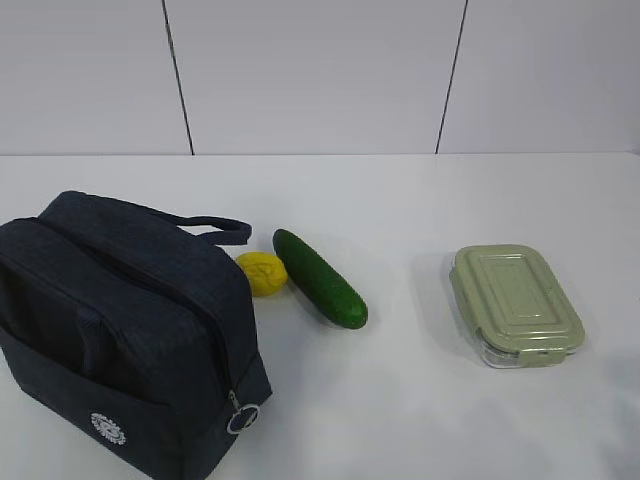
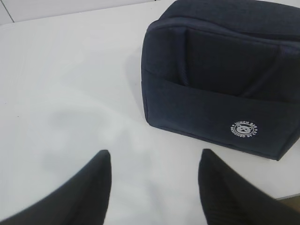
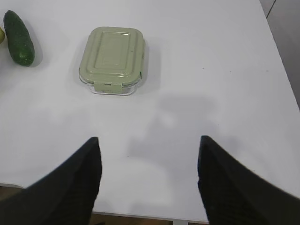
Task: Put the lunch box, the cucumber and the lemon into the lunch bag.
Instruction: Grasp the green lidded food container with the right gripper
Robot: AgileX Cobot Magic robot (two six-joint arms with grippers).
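Observation:
The dark navy lunch bag (image 1: 120,330) stands zipped at the front left of the white table, its metal ring pull (image 1: 242,418) hanging at the near corner; the left wrist view shows the lunch bag (image 2: 220,70) with its white logo. A yellow lemon (image 1: 262,273) lies just right of the bag, touching the dark green cucumber (image 1: 320,278). The lunch box (image 1: 515,303) with its sage-green lid sits apart at the right, and the right wrist view holds the lunch box (image 3: 111,59) and cucumber (image 3: 18,37). My left gripper (image 2: 154,157) and right gripper (image 3: 147,143) are open, empty, short of these things.
A white panelled wall (image 1: 320,75) closes the back of the table. The near table edge (image 3: 140,216) runs just under my right gripper, and the table's right edge (image 3: 281,56) shows in that view.

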